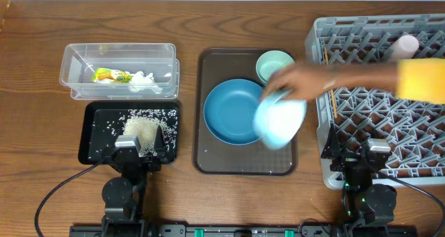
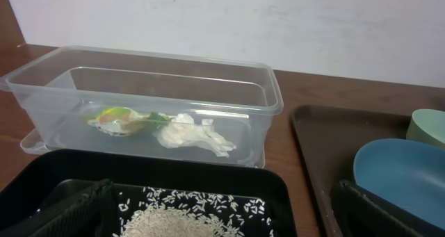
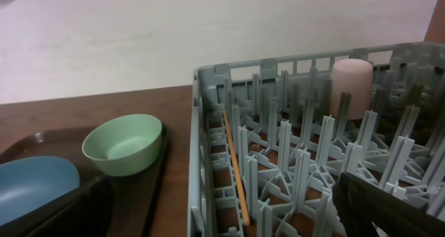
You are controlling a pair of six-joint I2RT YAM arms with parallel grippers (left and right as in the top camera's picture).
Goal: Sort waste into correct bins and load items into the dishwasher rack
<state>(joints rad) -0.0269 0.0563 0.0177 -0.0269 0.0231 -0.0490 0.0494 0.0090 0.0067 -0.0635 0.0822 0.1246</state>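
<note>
The clear tub (image 1: 76,56) holds the yellow-green wrapper (image 1: 111,76) and the white tissue (image 1: 146,83). Rice (image 1: 142,129) is heaped in the black tray (image 1: 97,136). My left gripper (image 1: 133,153) hangs open over that tray's near edge, holding nothing. On the brown tray sit the blue dish (image 1: 229,112) and one mint bowl (image 1: 274,63). A person's hand (image 1: 313,80) holds a pale blue-white bowl (image 1: 281,119) over the tray, right of the dish. The grey rack (image 1: 389,105) carries the pink cup (image 1: 405,46) and the wooden stick (image 1: 332,101). My right gripper (image 1: 367,157) is open and empty at the rack's near left corner.
The brown serving tray (image 1: 229,157) lies between the bins and the rack. A yellow-sleeved arm (image 1: 421,77) reaches in from the right across the rack. Bare wooden table (image 1: 35,112) shows on the left and along the back.
</note>
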